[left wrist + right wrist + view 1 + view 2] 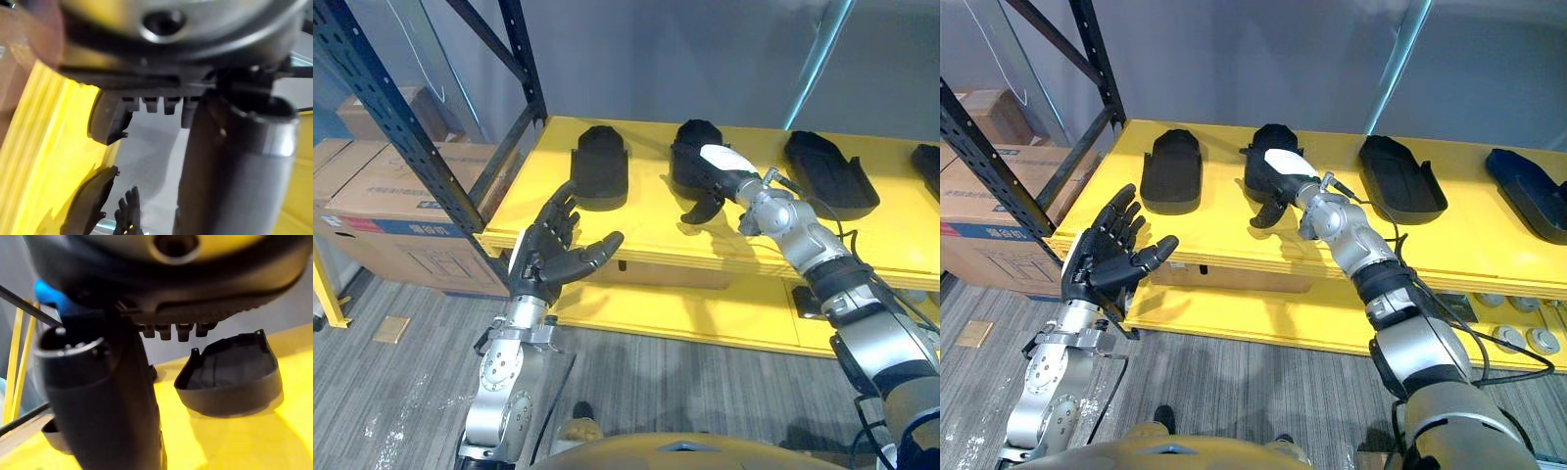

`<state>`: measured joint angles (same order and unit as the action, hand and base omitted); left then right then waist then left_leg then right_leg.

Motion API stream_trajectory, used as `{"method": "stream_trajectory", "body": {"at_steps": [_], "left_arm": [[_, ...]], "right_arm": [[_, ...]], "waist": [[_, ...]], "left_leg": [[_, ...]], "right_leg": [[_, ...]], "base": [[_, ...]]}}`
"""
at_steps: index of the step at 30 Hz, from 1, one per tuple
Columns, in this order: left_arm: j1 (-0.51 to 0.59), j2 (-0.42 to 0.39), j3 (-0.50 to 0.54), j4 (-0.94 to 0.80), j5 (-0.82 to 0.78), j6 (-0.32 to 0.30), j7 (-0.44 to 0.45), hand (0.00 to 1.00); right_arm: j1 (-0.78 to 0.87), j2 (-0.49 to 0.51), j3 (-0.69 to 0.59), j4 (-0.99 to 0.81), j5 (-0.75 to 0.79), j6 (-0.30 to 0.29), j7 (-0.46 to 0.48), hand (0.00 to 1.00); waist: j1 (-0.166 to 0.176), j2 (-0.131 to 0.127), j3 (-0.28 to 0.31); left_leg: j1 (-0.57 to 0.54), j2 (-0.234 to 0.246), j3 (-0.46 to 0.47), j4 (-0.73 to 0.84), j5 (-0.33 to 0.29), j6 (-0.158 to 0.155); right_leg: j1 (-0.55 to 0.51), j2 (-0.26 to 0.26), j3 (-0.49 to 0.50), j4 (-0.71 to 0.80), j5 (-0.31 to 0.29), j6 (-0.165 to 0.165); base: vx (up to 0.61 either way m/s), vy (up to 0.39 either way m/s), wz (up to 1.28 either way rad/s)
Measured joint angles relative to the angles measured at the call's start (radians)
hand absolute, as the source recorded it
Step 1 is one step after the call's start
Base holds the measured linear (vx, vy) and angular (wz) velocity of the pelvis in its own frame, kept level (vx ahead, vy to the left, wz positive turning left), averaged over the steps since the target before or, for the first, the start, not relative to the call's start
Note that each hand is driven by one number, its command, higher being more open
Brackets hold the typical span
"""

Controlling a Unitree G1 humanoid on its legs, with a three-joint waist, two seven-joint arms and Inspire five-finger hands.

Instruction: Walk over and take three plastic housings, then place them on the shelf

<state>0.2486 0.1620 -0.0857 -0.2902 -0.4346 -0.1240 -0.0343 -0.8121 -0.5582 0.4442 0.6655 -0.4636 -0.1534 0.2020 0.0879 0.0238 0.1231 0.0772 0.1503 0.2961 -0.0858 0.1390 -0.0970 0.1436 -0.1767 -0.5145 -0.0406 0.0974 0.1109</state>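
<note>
While my right hand (708, 174) hovers open above the middle housing (690, 137) and my left hand (548, 257) hangs open, I judge shelving nearly finished.

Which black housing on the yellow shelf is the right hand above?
The second housing from the robot's left: the right hand hovers above it, and the leftmost housing and the ones farther right lie untouched.
</note>
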Motion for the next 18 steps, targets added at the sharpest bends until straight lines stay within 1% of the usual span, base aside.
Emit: {"method": "stream_trajectory", "body": {"at_steps": [2,5,7,13,16,18], "left_arm": [[0.000,-0.008,0.001,0.000,0.000,0.001,0.001,1.00],[-0.010,-0.010,-0.009,0.000,0.001,0.007,0.001,1.00],[-0.010,-0.010,-0.019,0.000,0.001,0.016,0.001,1.00],[-0.011,-0.026,-0.021,0.000,0.006,0.024,0.000,1.00],[-0.014,-0.026,-0.028,0.004,0.010,0.032,0.000,1.00],[-0.019,-0.025,-0.046,0.022,0.010,0.041,0.000,1.00]], "right_arm": [[-0.018,0.000,0.007,0.020,0.000,0.001,0.027,1.00],[-0.068,-0.022,0.030,0.036,0.000,0.012,0.067,1.00],[-0.081,-0.035,0.039,0.042,-0.001,0.018,0.087,1.00],[-0.121,-0.037,0.047,0.086,-0.001,0.048,0.127,1.00],[-0.128,-0.039,0.051,0.086,0.000,0.051,0.153,1.00],[-0.143,-0.039,0.059,0.089,0.001,0.051,0.187,1.00]], "waist": [[0.000,0.002,0.005],[-0.002,0.010,0.040],[0.000,0.012,0.048],[-0.001,0.012,0.054],[-0.003,0.013,0.055],[-0.005,0.014,0.055]], "left_leg": [[0.001,0.000,0.000,0.000,0.001,0.000],[0.000,0.000,0.001,-0.002,0.005,0.001],[-0.001,0.000,0.001,-0.002,0.005,0.001],[-0.004,0.001,0.015,0.000,0.005,0.001],[-0.003,0.002,0.017,0.000,0.005,0.001],[-0.002,0.005,0.020,0.000,0.005,0.001]], "right_leg": [[0.000,0.000,0.000,0.001,0.000,0.000],[-0.003,-0.001,0.000,0.002,0.001,-0.001],[-0.004,-0.001,0.001,0.002,0.001,-0.002],[-0.018,-0.001,0.013,0.002,0.006,-0.003],[-0.018,0.000,0.020,0.002,0.006,-0.004],[-0.018,0.004,0.023,0.000,0.007,-0.005]], "base": [[0.00,0.000,0.00],[0.00,0.000,0.00],[0.00,0.000,0.00],[0.04,0.002,-0.07],[0.01,0.000,-0.01],[0.00,-0.003,-0.02]]}}
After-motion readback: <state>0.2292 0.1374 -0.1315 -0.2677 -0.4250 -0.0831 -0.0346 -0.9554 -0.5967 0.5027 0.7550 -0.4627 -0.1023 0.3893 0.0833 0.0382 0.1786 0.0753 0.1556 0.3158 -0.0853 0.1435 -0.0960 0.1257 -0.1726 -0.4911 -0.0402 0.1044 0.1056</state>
